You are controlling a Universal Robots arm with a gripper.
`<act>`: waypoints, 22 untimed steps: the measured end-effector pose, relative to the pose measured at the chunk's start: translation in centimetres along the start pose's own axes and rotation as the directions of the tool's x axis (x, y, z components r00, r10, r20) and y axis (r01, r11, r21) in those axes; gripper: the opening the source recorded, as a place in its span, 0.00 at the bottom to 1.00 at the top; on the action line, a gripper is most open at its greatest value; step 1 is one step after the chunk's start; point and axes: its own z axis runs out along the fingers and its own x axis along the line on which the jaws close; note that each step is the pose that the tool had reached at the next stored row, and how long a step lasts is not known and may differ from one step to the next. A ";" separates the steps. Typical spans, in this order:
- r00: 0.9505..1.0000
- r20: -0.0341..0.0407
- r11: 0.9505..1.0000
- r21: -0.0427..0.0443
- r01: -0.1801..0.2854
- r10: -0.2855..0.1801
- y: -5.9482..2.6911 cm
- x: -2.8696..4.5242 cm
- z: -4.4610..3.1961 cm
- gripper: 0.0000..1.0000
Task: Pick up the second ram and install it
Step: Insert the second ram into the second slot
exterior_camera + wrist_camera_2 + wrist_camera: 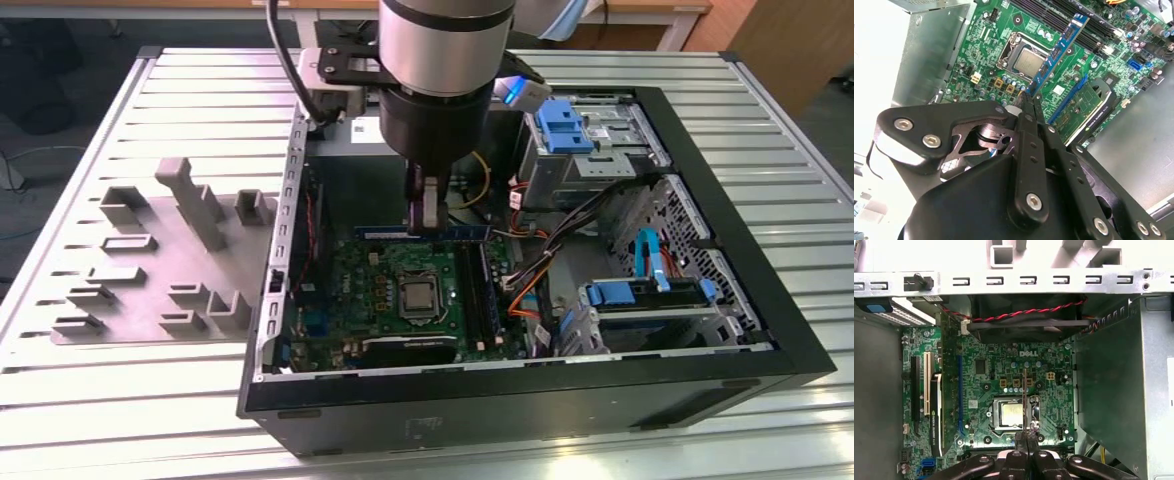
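Ram (427, 231), exterior view: blue-green strip, level and standing on its long edge inside the case (534, 405). It is raised over the board (340, 290), at 12 o'clock from the CPU (418, 296).
Gripper (426, 220), exterior view: hangs straight down from the arm (441, 60). Jaws are narrow, pinched on the ram's upper edge near its middle.
Slots (470, 285), exterior view: dark rows at 3 o'clock from the CPU. The ram lies crosswise to them and is not seated.
Tray (147, 250), exterior view: grey, on the table (134, 420), at 9 o'clock from the case.
Ram (1060, 47), second wrist view: juts out past the fingertips, its chip side showing, and passes over one edge of the CPU (1029, 61).
Gripper (1030, 102), second wrist view: jaws nearly together, with the strip clamped between them.
Ram (1025, 395), first wrist view: seen edge-on as a thin line beside the CPU (1013, 412), running toward the fan (1019, 315).
Gripper (1027, 436), first wrist view: fingertips meet on the near end of that line, above the board (989, 365).
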 end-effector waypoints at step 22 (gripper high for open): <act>0.977 0.010 0.977 0.004 -0.214 0.214 -0.07 0.00 0.13 0.12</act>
